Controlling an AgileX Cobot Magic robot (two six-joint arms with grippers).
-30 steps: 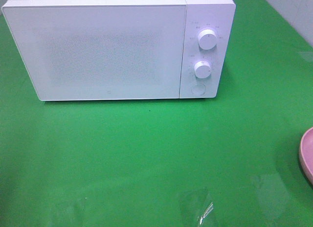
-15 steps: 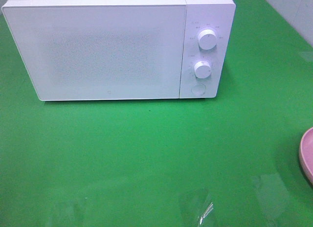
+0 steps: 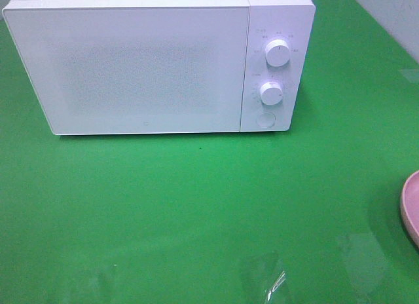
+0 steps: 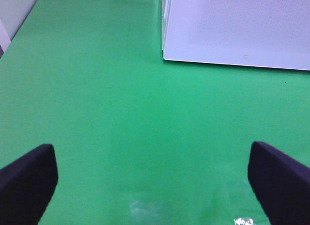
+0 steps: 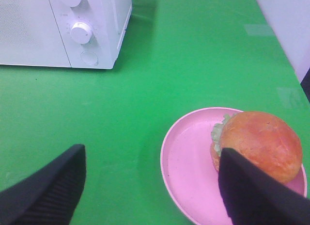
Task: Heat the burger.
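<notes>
The burger [image 5: 259,140], with a glossy orange-brown bun and a frill of green lettuce, sits on a pink plate [image 5: 186,157] in the right wrist view. My right gripper [image 5: 145,186] hovers open above the plate's near side. One dark finger [image 5: 252,196] overlaps the burger's lower edge in the picture, and nothing is held. The white microwave [image 3: 144,61] stands at the back with its door shut. My left gripper [image 4: 155,186] is wide open over bare green cloth, in front of the microwave's [image 4: 237,31] left corner. Neither gripper shows in the exterior high view, where the burger is out of frame.
The microwave's panel carries two knobs [image 3: 277,53] [image 3: 270,92] and a round button [image 3: 264,119]. Only the plate's rim [image 3: 411,209] shows at the exterior view's right edge. Green cloth [image 3: 196,206] covers the table. A pale wall [image 5: 290,21] borders it on the right.
</notes>
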